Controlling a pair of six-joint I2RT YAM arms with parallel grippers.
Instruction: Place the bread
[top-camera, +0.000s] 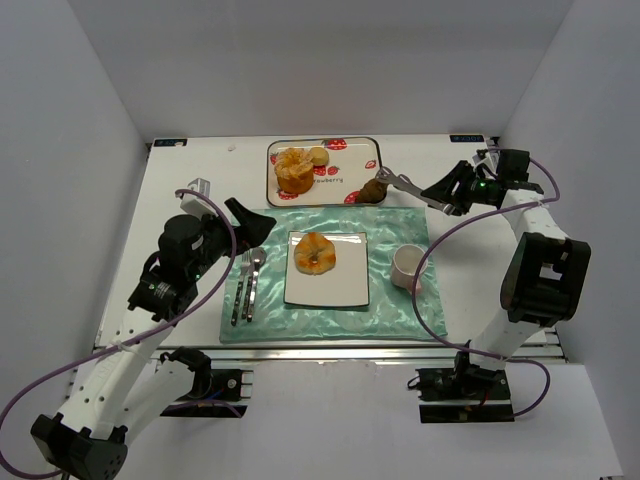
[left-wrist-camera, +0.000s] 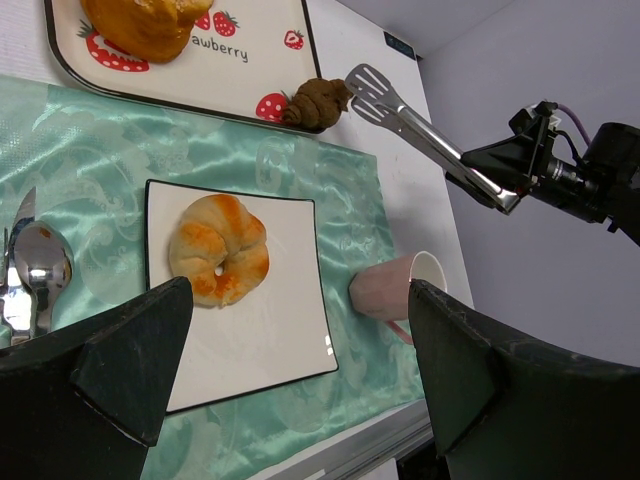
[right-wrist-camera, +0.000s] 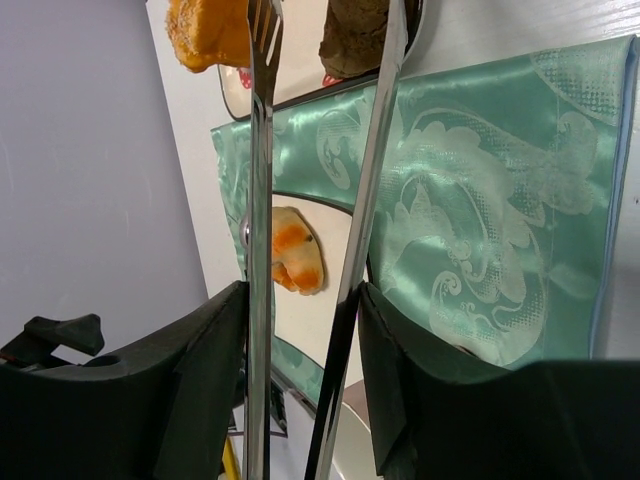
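Steel tongs (top-camera: 410, 187) clamped in my right fingers (right-wrist-camera: 200, 380) reach toward the brown bread (top-camera: 375, 190) beyond the plate (top-camera: 340, 287) (left fingers (left-wrist-camera: 110, 370) spread, parked clear).

Top view: fixed high behind the arm bases, facing down and forward, far enough back to take in the whole bench (top-camera: 170, 175). Left wrist view: low and close at the near left, facing right and away over the croissant (left-wrist-camera: 218, 262) toward the tongs (left-wrist-camera: 420, 125). Right wrist view: tight along those tongs, facing left; all three views share the croissant on its white plate (top-camera: 345, 285).
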